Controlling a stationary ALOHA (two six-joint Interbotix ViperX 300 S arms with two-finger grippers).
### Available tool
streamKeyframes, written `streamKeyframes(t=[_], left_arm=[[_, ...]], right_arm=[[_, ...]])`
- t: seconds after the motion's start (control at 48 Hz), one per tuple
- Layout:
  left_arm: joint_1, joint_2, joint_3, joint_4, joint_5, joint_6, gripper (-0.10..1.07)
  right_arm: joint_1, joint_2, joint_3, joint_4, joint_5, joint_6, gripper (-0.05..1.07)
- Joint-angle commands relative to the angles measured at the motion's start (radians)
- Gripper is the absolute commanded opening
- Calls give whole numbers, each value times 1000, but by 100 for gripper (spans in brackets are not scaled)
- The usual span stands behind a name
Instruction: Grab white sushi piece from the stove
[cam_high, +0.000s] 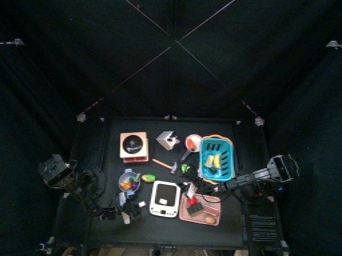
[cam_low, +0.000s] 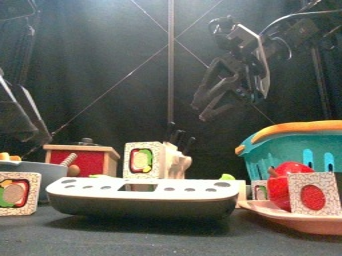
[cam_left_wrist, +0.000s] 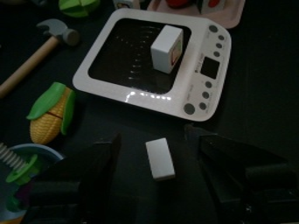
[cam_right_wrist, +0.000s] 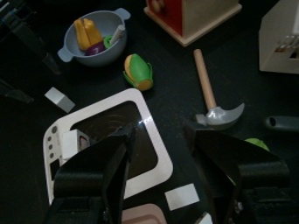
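— White sushi piece (cam_left_wrist: 167, 48): where does it sit from your side?

— Straight ahead of my left gripper (cam_left_wrist: 158, 144), well past the fingertips. It stands upright on the dark plate of the stove (cam_left_wrist: 93, 83), toward the edge nearer to me, with a coloured face turned sideways. I am not touching it.

— And the left jaws?

— Spread wide, holding nothing. A small white block (cam_left_wrist: 159, 159) lies on the black table right between them, apart from both fingers and just short of the stove's near rim.

— Anything else near that gripper?

— A toy corn cob (cam_left_wrist: 49, 109) off to one side, beside the stove, and a hammer (cam_left_wrist: 41, 48) beyond it.

— What about your other arm?

— My right gripper (cam_right_wrist: 170, 140) hangs above the opposite side of the stove, jaws apart and empty. From the table's front edge it is high, behind the sushi piece.

— What surrounds it?

— Ahead of it lie the hammer and the corn cob, and farther on a grey bowl (cam_right_wrist: 93, 35) with toy food inside. Beside that arm stands a blue basket (cam_low: 301, 150), and a pink tray (cam_low: 301, 215) lies in front of the basket.
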Motion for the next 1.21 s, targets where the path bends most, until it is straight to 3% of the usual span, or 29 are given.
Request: streamKeyframes(t=[0.0,0.417,0.854,1.188], left_arm=[[21,-14,-31,48,8,2,94],[170,-2,-35,275,-43,-9,94],[357,0,-48,502,-351,-11,94],[402,51,-94,572,-397,-11,94]], right_arm=[[3,-15,-21,0,2,-2,84],[8,-15,-14,18,2,-2,84],[8,-14,-11,18,2,-3,84],[8,-14,-6,18,2,-3,84]])
